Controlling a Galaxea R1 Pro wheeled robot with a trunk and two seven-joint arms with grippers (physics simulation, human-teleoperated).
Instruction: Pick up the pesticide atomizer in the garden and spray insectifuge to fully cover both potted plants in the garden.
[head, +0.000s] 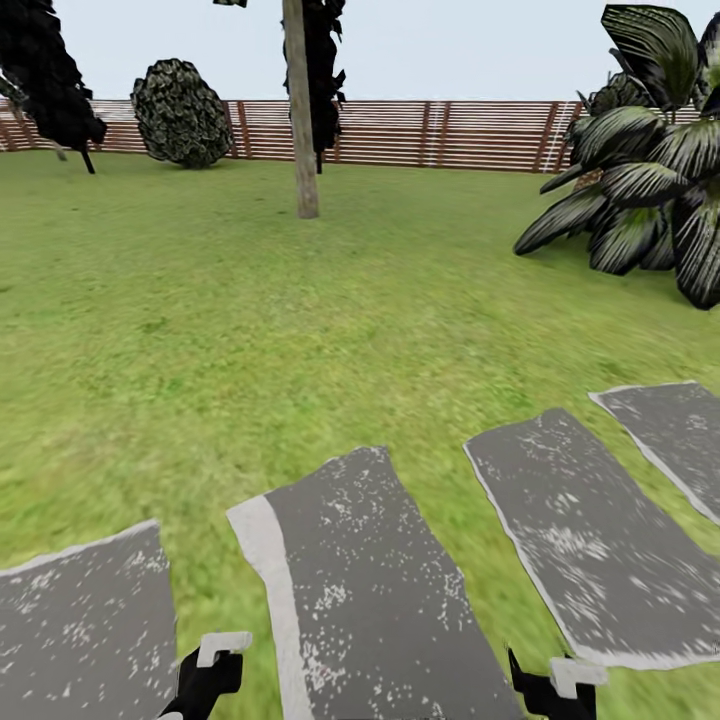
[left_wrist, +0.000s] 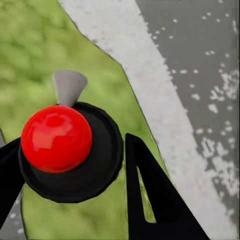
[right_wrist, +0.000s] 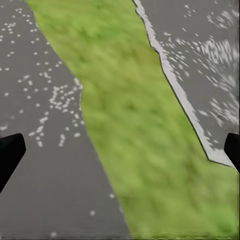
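Below, at the bottom edge of the head view, the left gripper (head: 205, 675) and the right gripper (head: 555, 690) hang low over the grey stepping stones (head: 370, 590). At the left wrist, the black fingers (left_wrist: 150, 195) are pinching a black sprayer top with a red ball (left_wrist: 56, 138) and a grey nozzle, perhaps the pesticide atomizer (left_wrist: 70, 150). The right fingers (right_wrist: 10, 157) are spread wide, with only grass and stone between them. Ahead the lawn (head: 250, 310) is open up to the tree trunk (head: 300, 110), the palm (head: 640, 170) and the fence (head: 420, 132).
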